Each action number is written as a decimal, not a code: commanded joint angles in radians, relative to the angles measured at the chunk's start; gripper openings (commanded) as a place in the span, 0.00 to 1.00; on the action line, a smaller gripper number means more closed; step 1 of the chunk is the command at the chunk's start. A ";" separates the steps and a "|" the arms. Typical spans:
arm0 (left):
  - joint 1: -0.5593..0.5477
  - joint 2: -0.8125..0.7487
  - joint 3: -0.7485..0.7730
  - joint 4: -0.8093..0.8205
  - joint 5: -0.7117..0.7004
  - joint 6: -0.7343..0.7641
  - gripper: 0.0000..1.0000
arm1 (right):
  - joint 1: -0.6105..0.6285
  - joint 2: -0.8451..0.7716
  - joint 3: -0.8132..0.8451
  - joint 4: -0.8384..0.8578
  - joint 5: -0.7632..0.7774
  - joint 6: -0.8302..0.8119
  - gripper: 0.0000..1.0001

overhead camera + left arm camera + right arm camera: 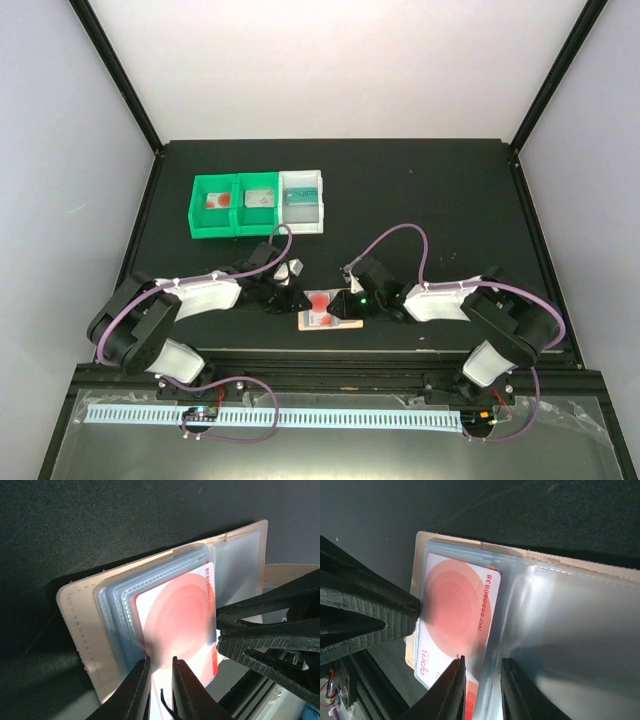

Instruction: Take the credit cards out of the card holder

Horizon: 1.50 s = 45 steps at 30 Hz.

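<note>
Card holder (75, 625) lies open on black table (450, 220), directly ahead of both sets of fingertips, between the two grippers. Tan cover is under, with a stack of clear sleeves (570, 630) on top.

Left gripper (160, 664): fingers nearly together, thin gap. Lower edge of red-pink card (175, 620) runs into that gap, but it's not pinched on the card yet. Can't tell if sleeve plastic is in the gap too; that spot is blurred. The rest of the card stretches away past the fingertips, still mostly inside the top sleeve. Printed digits along its far side are partly readable.

Right gripper (482, 662): fingers close together, still closing over the fold of a clear sleeve of the card holder. A corner of the red-pink card sits just at the inner side of its left finger; contact is unclear. The sleeve page spreads off to the right-finger side, glare washing it out, contents not readable.

Each gripper's ribbed fingers cut into the other's wrist view and hide part of the holder.

Well beyond both grippers are green bins (215, 228) and a white bin (305, 222). Inside them are what look like a red card (218, 200), grey card (260, 198) and teal card (303, 198), too small to be sure.
</note>
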 commanded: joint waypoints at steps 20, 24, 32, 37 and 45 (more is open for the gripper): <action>-0.012 0.037 0.020 -0.041 -0.064 0.052 0.07 | -0.004 -0.031 -0.045 0.061 0.024 0.013 0.01; -0.014 0.048 0.026 -0.051 -0.083 0.062 0.07 | -0.027 -0.039 -0.070 0.079 0.001 0.019 0.01; -0.013 0.048 0.025 -0.036 -0.083 0.056 0.06 | -0.045 -0.049 -0.081 0.086 -0.017 0.009 0.01; -0.013 0.052 0.033 -0.044 -0.085 0.057 0.06 | -0.065 -0.076 -0.100 0.083 -0.012 0.012 0.01; -0.013 0.022 0.044 -0.040 -0.062 0.038 0.08 | -0.084 -0.150 -0.129 0.063 -0.008 0.006 0.01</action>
